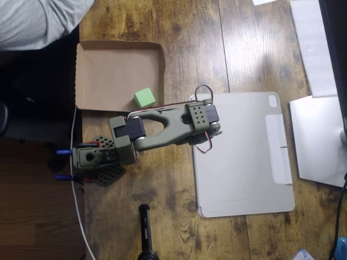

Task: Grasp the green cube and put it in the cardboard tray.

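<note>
A small pastel-green cube with plain matte faces [144, 97] is seen in the overhead view lying inside a shallow rectangular tray of plain brown cardboard [108, 65], close to the tray's lower right corner and resting on its flat floor. The tray has low folded-up rims and one clipped corner at upper left, and it is set on a worktop of dark, strongly grained wooden planks [190, 32]. Just below the tray, an olive-green arm of matte printed plastic [162, 130] is folded over the worktop, its blocky segments joined by black servo housings and trailed by thin red and black wires. Its base is mounted on a black perforated plate [105, 165] near the worktop's left edge. The end effector is hidden beneath the arm's own upper segments, so it cannot be told how far it is open or whether anything is held in it. To the right, a flat light-grey tablet cover with rounded corners and a smooth surface [244, 157] is lying partly under the arm's outer end. A black cylindrical object [145, 227] is seen at the bottom edge, and a grey fabric sleeve [38, 21] at upper left.
</note>
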Robot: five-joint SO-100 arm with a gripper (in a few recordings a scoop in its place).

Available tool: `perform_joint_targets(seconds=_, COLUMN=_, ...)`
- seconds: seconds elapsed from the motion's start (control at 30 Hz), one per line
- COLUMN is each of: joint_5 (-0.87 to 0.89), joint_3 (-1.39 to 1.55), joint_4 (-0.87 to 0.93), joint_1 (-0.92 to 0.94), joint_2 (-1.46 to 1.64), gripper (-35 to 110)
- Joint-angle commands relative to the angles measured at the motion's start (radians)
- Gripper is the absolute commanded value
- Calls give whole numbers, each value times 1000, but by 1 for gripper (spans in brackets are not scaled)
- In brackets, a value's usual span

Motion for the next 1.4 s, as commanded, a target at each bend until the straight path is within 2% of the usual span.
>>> perform_joint_targets(seconds=0.0, joint_5=15, joint_3=3, joint_4=5, joint_1=37, joint_2=94, gripper=1)
perform_joint_targets(seconds=0.4, joint_5=86, joint_3=11, joint_4=-2, joint_1=55, joint_2=55, gripper=1)
perform_joint_targets(seconds=1.37, joint_5=84, joint_3=12, joint_4=-3, joint_1=9, joint_2=23, gripper=1)
